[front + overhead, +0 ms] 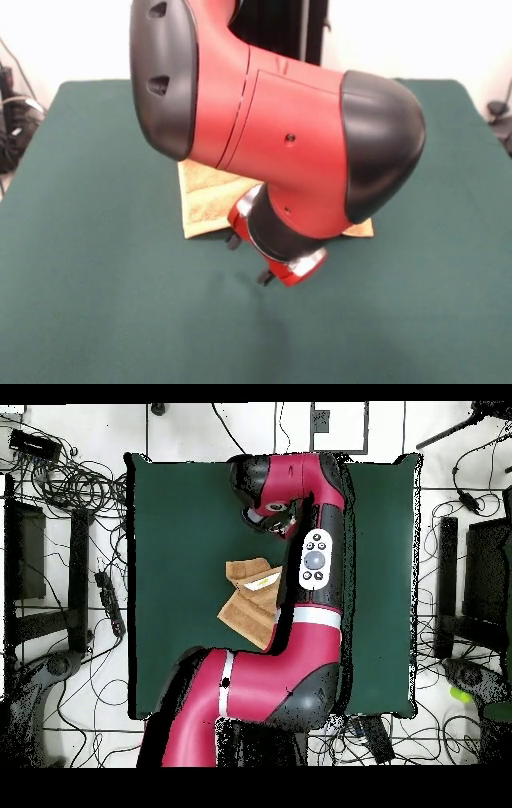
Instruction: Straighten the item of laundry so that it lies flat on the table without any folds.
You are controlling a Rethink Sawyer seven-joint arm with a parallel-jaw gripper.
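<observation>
The item of laundry [205, 200], an orange-tan towel, lies near the middle of the green table [96, 264]. My arm hides most of it in the front view, where only its left part and a right corner show. From overhead the towel [248, 606] looks rumpled, with a flap folded over its upper part. My gripper [250, 260] hangs from the red wrist just past the towel's near edge, low over the felt. In the overhead view the gripper [270, 516] is apart from the towel, over bare table. No cloth shows in it.
My bulky red and black arm [318, 584] reaches across the table's right half in the overhead view and overlaps the towel's right side. Cables and stands [70, 484] lie on the floor around the table.
</observation>
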